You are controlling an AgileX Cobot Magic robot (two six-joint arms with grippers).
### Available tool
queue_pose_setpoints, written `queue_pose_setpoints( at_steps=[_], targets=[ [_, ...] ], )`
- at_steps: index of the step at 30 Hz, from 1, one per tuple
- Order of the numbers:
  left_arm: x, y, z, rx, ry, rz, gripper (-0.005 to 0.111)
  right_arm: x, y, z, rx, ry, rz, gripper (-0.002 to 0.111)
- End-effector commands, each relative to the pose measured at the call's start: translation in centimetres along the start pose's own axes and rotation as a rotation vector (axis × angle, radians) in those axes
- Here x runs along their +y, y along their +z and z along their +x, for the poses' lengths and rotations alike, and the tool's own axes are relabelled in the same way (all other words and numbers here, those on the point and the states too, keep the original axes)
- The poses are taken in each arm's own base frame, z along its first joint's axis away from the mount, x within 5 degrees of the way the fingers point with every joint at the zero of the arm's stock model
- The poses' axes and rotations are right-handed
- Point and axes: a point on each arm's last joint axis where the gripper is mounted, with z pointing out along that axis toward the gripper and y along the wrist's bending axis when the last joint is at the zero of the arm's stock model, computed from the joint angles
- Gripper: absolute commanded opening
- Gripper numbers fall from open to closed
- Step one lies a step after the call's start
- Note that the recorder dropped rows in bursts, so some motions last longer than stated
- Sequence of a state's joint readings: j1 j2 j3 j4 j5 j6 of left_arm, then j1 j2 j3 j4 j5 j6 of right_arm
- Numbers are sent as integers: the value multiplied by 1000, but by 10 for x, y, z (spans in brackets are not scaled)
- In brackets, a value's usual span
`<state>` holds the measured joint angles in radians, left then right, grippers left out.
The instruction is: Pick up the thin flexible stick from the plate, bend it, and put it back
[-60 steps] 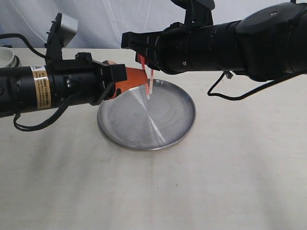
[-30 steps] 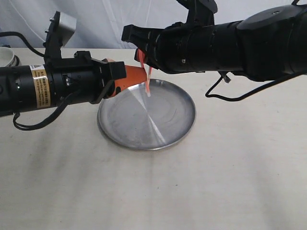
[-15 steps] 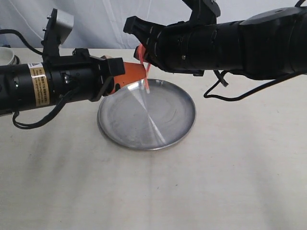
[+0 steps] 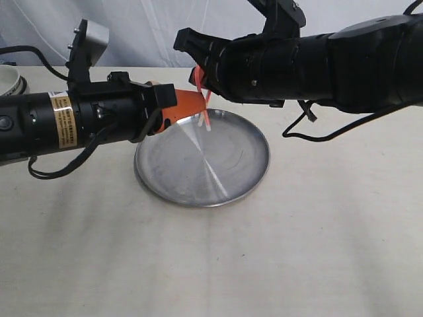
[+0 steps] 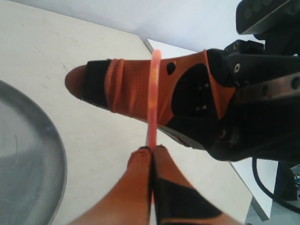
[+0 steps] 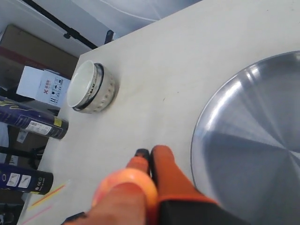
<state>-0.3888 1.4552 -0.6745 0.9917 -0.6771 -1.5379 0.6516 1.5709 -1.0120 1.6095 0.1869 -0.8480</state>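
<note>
The thin red-orange stick (image 4: 205, 113) hangs in the air over the far rim of the silver plate (image 4: 218, 173), held by both grippers. My left gripper (image 4: 197, 109) comes in from the left and is shut on one end. In the left wrist view its fingertips pinch the stick (image 5: 153, 93) at the left gripper (image 5: 152, 149). My right gripper (image 4: 197, 77) reaches across from the right, just above, shut on the stick at its bend. In the right wrist view the stick (image 6: 129, 180) curves as a blurred loop close to the right gripper (image 6: 151, 154).
A small white bowl (image 6: 91, 86) with a patterned rim stands on the table at the far left, also seen as the bowl (image 4: 9, 79). Boxes and dark cans (image 6: 35, 124) lie beyond the table edge. The plate (image 6: 253, 150) lies below and beside both grippers.
Both grippers keep their hold. The arms have barely moved, and the stick sits about where it was.
</note>
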Motion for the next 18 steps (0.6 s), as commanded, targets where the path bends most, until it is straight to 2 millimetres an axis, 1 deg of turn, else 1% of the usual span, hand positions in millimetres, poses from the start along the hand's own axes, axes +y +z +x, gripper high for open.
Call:
queue_pose_setpoints(
  at_steps=[1, 5, 8, 12, 16, 18],
  targets=[
    [6, 5, 9, 55, 32, -30, 0, 19, -6, 0, 24, 27, -100, -1],
    [6, 5, 9, 56, 50, -30, 0, 16, -6, -2, 2, -16, -65, -1],
    [7, 4, 9, 57, 56, -44, 0, 7, -6, -8, -70, -87, 34, -1],
    [15, 1, 7, 54, 67, -156, 0, -1, -7, -17, -152, -153, 129, -1],
    [14, -5, 3, 34, 89, -205, 0, -9, -8, -24, -231, -179, 220, -1],
    [14, -9, 1, 22, 97, -243, 0, -14, -1, -21, -214, -212, 240, -1]
  ],
)
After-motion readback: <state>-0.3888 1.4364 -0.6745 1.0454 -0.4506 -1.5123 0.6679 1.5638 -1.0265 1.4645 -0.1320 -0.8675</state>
